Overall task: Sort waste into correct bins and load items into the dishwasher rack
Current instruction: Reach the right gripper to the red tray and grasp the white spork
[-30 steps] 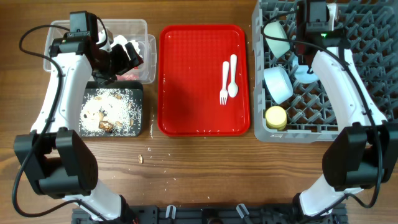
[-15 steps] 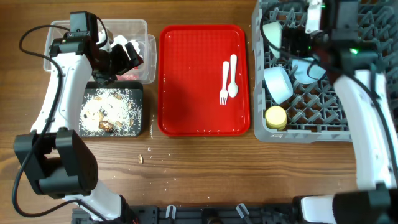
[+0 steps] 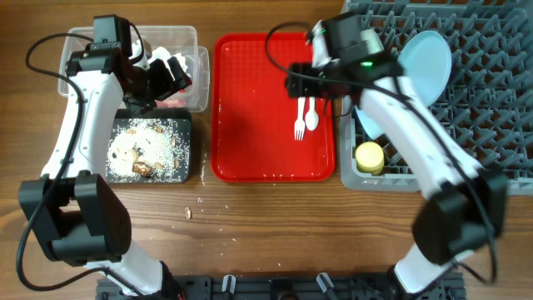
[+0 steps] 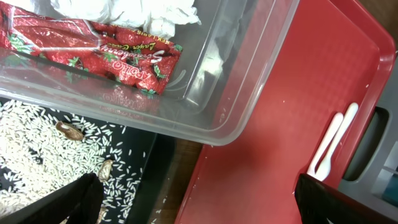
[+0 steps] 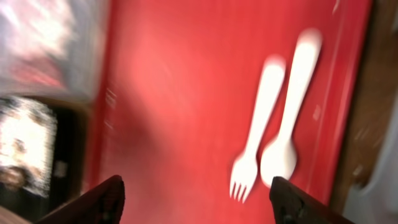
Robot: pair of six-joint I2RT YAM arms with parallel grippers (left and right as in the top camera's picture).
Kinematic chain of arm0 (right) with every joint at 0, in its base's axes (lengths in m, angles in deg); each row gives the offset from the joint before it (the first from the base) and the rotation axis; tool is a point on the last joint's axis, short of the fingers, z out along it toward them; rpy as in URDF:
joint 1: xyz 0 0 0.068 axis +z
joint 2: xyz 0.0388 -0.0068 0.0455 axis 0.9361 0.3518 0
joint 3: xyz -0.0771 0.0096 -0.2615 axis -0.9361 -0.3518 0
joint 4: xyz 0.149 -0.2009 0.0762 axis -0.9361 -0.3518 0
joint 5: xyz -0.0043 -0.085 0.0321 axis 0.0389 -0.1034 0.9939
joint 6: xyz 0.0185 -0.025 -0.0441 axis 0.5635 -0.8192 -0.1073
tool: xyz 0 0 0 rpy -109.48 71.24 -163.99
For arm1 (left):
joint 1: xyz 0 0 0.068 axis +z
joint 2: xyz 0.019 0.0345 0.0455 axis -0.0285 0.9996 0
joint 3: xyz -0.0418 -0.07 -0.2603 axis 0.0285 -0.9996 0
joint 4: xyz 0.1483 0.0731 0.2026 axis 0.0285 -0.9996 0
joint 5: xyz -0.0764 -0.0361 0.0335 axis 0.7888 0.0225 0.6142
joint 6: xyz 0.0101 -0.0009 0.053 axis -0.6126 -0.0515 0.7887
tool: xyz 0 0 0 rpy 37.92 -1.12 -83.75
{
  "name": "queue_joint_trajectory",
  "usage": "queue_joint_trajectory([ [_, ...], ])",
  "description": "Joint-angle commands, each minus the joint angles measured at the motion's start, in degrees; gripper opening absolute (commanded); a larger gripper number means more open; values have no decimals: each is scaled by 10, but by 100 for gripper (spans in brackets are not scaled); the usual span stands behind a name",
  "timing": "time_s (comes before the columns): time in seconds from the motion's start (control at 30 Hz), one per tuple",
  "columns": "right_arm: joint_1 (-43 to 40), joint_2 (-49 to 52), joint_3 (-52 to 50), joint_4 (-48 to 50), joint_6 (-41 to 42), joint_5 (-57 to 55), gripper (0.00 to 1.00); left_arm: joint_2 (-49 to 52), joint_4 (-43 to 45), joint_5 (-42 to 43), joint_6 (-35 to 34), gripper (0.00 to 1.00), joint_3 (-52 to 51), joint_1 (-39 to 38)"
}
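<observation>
My right gripper (image 3: 301, 85) hangs open and empty over the red tray, just above the white fork (image 3: 299, 118) and spoon (image 3: 311, 110); both show in the right wrist view, fork (image 5: 254, 148) left of spoon (image 5: 287, 138), between its spread fingers (image 5: 196, 202). My left gripper (image 3: 171, 75) is open and empty at the clear tub's (image 3: 185, 33) right end. The tub holds the red-and-white wrapper (image 4: 93, 50) and white tissue (image 4: 143, 12). The black tray (image 3: 185, 125) holds rice and brown scraps (image 4: 37, 140). In the grey rack (image 3: 491, 92) the pale blue plate (image 3: 425, 58) stands on edge, with a pale blue bowl (image 3: 371, 125) and yellow cup (image 3: 369, 156). The green bowl is hidden.
The red serving tray (image 3: 258, 108) lies between the bins and the rack. A few rice grains and a brown crumb (image 3: 190, 212) lie on the wooden table in front of the black tray. My right arm crosses the rack's left edge.
My right arm has swung left, from over the rack to over the red tray. The pale blue plate now stands on edge in the rack. My left arm has not moved.
</observation>
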Motion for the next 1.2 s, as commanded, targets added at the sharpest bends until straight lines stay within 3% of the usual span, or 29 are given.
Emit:
queue_joint_trajectory([
  [0.0,2,68,-6,-40,60,-12,71,-2,0,-3,1,100,2,3],
  [0.4,2,157,-6,-60,118,7,57,-2,0,-3,1,100,2,3],
  [0.87,-8,195,-4,-43,111,44,33,-2,0,-3,1,100,2,3],
  [1.03,-19,227,23,-62,88,73,29,-2,0,-3,1,100,2,3],
  [1.17,-21,248,46,-83,76,83,14,-2,0,-3,1,100,2,3],
])
